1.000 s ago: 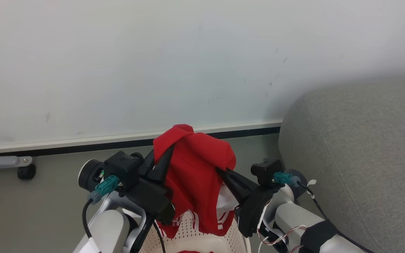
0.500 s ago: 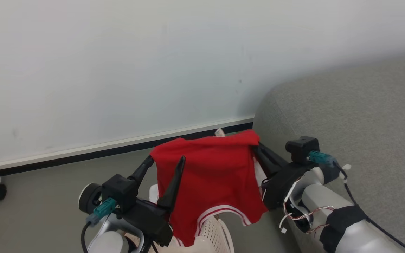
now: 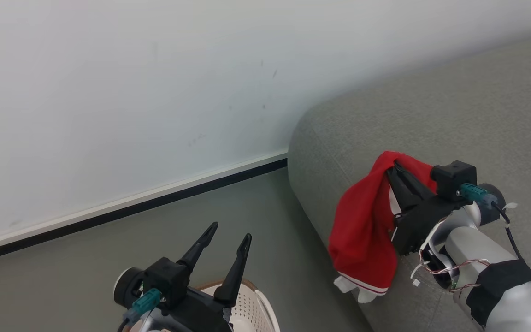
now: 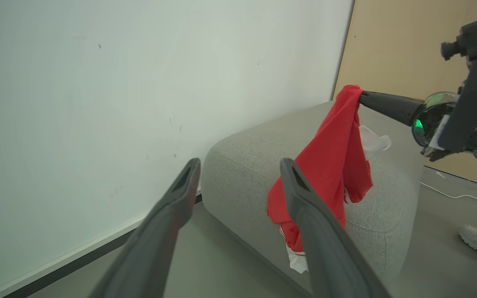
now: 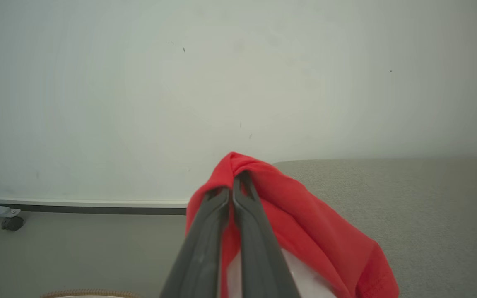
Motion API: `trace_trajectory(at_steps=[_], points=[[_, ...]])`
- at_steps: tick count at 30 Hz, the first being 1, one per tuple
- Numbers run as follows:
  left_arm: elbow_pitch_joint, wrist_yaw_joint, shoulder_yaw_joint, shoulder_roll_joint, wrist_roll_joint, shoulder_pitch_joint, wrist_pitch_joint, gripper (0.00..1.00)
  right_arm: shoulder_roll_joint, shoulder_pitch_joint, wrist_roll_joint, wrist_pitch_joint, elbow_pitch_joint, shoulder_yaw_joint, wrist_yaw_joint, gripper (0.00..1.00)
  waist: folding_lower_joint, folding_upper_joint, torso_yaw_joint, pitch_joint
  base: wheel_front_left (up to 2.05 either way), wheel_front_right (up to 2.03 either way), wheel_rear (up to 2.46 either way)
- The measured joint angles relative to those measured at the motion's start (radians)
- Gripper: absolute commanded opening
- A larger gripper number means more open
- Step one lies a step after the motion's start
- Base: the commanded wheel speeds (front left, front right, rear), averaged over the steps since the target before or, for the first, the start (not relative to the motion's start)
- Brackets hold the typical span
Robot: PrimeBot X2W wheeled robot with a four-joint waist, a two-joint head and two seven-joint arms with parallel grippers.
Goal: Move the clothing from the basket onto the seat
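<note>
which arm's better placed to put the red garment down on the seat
Right. The right fingers are shut on the red garment, which hangs at the seat edge. The left fingers stand open and empty above the basket, apart from the seat.

The right gripper [image 5: 232,185] has its two long dark fingers pressed together on a bright red soft fabric garment [image 5: 304,219], which drapes over their tips and falls rightward, white lining showing beneath; beyond it lies a grey woven-fabric sofa cushion [image 5: 408,198]; a brown ribbed basket rim [image 5: 89,293] edges the bottom left; a pale wall [image 5: 139,103] stands behind.
</note>
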Motion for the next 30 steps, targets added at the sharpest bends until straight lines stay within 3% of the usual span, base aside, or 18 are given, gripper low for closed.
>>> trace_trajectory(at_steps=[17, 24, 30], points=[[-0.006, -0.008, -0.068, -0.033, 0.001, 0.03, -0.018, 1.0, -0.115, 0.07, -0.076, 0.0, -0.201, -0.084, -0.046, 0.0, 0.0, 0.0, -0.186, 0.023, 0.0, 0.0, 0.0], [0.006, -0.016, -0.081, -0.034, 0.002, 0.007, -0.021, 1.0, -0.123, 0.068, -0.097, 0.0, -0.231, -0.097, -0.043, 0.0, 0.0, 0.0, -0.212, 0.062, 0.0, 0.0, 0.0], [0.005, -0.016, -0.081, -0.034, 0.003, 0.007, -0.023, 1.0, -0.128, 0.017, -0.105, 0.0, -0.227, -0.108, -0.017, 0.0, 0.0, 0.0, -0.21, 0.081, 0.0, 0.0, 0.0]])
